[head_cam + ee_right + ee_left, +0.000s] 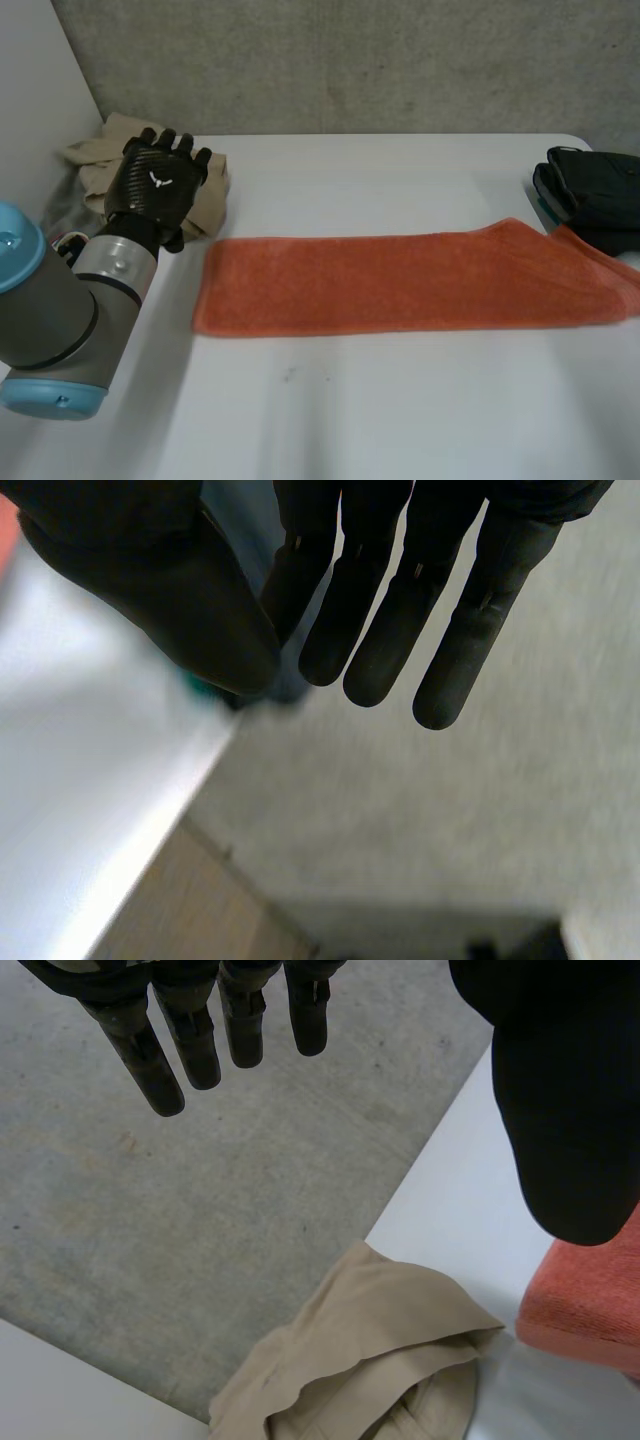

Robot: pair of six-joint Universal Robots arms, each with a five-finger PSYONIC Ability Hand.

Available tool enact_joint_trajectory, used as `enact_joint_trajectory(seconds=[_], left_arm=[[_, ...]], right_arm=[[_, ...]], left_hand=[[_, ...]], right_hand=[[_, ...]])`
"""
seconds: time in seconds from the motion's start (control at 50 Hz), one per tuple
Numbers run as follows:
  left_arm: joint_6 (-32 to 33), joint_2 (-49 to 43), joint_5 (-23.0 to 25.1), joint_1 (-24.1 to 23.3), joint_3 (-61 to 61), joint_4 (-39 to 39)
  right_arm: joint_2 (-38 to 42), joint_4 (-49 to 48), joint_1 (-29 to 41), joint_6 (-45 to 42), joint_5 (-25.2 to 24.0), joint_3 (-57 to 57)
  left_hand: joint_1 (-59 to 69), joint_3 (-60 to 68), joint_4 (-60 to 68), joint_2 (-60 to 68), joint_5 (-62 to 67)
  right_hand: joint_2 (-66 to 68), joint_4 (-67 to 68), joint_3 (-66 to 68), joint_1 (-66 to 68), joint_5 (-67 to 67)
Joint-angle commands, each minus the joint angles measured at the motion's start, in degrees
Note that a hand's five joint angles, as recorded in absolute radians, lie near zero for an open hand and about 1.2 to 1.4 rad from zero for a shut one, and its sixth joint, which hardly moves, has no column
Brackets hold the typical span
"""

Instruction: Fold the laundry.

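Observation:
An orange towel [400,282], folded into a long strip, lies across the middle of the white table [350,410]. My right hand [595,195] is at the towel's right end, where the cloth's far corner rises towards it. In its wrist view the right hand [170,590] has the thumb drawn in close to the fingers, and no cloth shows between them. My left hand [155,185] hovers above a crumpled beige garment [210,205] at the back left, fingers [190,1040] straight and apart. The towel's left end [590,1310] lies beside the beige garment [370,1360].
A grey wall runs behind the table's far edge. The table's right edge lies just past my right hand, and a floor shows below it in the right wrist view. My left arm [60,310] stands over the table's near left corner.

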Motion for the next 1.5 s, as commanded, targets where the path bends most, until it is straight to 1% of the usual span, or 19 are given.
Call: enact_joint_trajectory(seconds=[0.02, 0.12, 0.14, 0.16, 0.18, 0.2, 0.26, 0.3, 0.38, 0.4, 0.48, 0.56, 0.7, 0.86, 1.04, 1.14, 1.16, 1.38, 1.5], left_arm=[[-2.0, 1.9, -0.1, 0.7, 0.1, -0.1], [-4.0, 3.5, -0.3, 0.9, 0.0, -0.6], [-4.2, 3.7, -0.3, 0.8, -0.2, -0.7], [-4.5, 3.9, -0.3, 0.8, -0.5, -0.7], [-4.9, 4.4, -0.2, 0.8, -1.2, -0.7], [-4.9, 4.7, -0.2, 0.8, -1.6, -0.7], [-5.1, 5.7, 0.0, 0.7, -3.0, -0.7], [-5.1, 5.9, 0.1, 0.7, -3.4, -0.7], [-5.1, 5.8, 0.1, 0.3, -3.7, -0.6], [-5.1, 5.8, 0.1, 0.2, -3.7, -0.5], [-5.3, 5.7, 0.1, 0.1, -3.9, -0.4], [-6.3, 5.5, 0.1, 0.1, -4.4, -0.4], [-7.9, 5.0, 0.2, 0.1, -4.9, -0.4], [-7.9, 4.7, 0.3, 0.2, -5.0, 0.0], [-7.9, 4.3, 0.5, 0.1, -5.1, 0.0], [-7.9, 4.3, 0.5, 0.1, -5.2, 0.0], [-7.9, 4.3, 0.5, 0.1, -5.2, 0.0], [-7.9, 5.0, 0.6, 0.1, -5.6, 0.0], [-7.9, 6.7, 0.6, 0.6, -6.0, -0.1]], right_arm=[[-5.1, -6.2, 21.1, 5.5, 0.0, -0.1], [-4.8, -9.3, 35.3, 6.5, 2.4, -0.8], [-4.6, -9.3, 36.9, 6.8, 3.6, -1.1], [-4.2, -9.3, 38.1, 7.1, 5.3, -1.4], [-3.4, -9.1, 39.4, 8.1, 9.3, -1.6], [-3.3, -9.1, 39.5, 8.9, 11.4, -1.6], [-3.1, -8.7, 39.2, 13.2, 15.7, -0.5], [-3.2, -8.0, 38.9, 14.6, 15.2, 0.2], [-3.8, -2.9, 30.4, 16.3, 11.4, 2.5], [-4.1, -0.4, 25.3, 16.7, 8.9, 3.4], [-4.1, 4.9, 15.0, 16.3, 0.7, 5.5], [-3.8, 6.9, 8.6, 15.8, -6.4, 7.1], [-2.9, 5.5, -0.8, 13.5, -12.9, 9.1], [3.5, 1.3, -1.8, 8.8, -16.7, 8.5], [7.0, -5.2, -1.5, 9.0, -17.7, 7.9], [8.8, -6.4, -1.4, 8.7, -17.2, 6.9], [9.0, -6.4, -1.5, 8.7, -17.0, 6.5], [7.2, -1.7, -2.4, 8.2, -14.2, 4.8], [0.4, 8.2, -1.7, 7.4, -6.3, -1.1]], left_hand=[[-0.9, -2.0, -1.7, -2.0, -2.8], [-0.9, -2.0, -1.7, -2.0, -2.8], [-0.9, -2.0, -1.7, -2.0, -2.8], [-0.9, -2.0, -1.7, -2.0, -2.8], [-0.9, -2.0, -1.7, -2.0, -2.8], [-0.9, -2.0, -1.7, -2.0, -2.8], [-0.9, -2.0, -1.7, -2.0, -2.8], [-0.9, -2.0, -1.7, -2.0, -2.8], [-0.9, -2.0, -1.7, -2.0, -2.8], [-0.9, -2.0, -1.7, -2.0, -2.8], [-0.9, -2.0, -1.7, -2.0, -2.8], [-0.9, -2.0, -1.7, -2.0, -2.8], [-0.9, -2.0, -1.7, -2.0, -2.8], [-0.9, -2.0, -1.7, -2.0, -2.8], [-0.9, -2.0, -1.7, -2.0, -2.8], [-0.9, -2.0, -1.7, -2.0, -2.8], [-0.9, -2.0, -1.7, -2.0, -2.8], [-0.9, -2.0, -1.7, -2.0, -2.8], [-0.9, -2.0, -1.7, -2.0, -2.8]], right_hand=[[12.6, 11.4, 11.9, 15.3, 12.4], [12.6, 11.4, 11.9, 15.3, 12.4], [6.9, 5.8, 6.3, 9.7, 6.8], [-11.8, -12.9, -12.4, -9.0, -12.0], [-48.9, -50.0, -49.5, -46.2, -49.1], [-57.4, -58.6, -58.1, -54.7, -57.6], [-57.4, -58.6, -58.1, -54.7, -57.6], [-57.4, -58.6, -58.1, -54.7, -57.6], [-57.4, -58.6, -58.1, -54.7, -57.6], [-57.4, -58.6, -58.1, -54.7, -57.6], [-43.3, -44.4, -43.9, -40.5, -43.5], [-33.5, -34.6, -34.1, -30.7, -33.7], [-27.8, -28.9, -28.4, -25.0, -28.0], [-33.3, -34.4, -33.9, -30.6, -33.5], [-27.8, -28.9, -28.4, -25.0, -28.0], [-0.9, -2.0, -1.5, 1.8, -1.1], [12.4, 11.3, 11.8, 15.2, 12.2], [12.6, 11.4, 11.9, 15.3, 12.4], [12.6, 11.4, 11.9, 15.3, 12.4]])
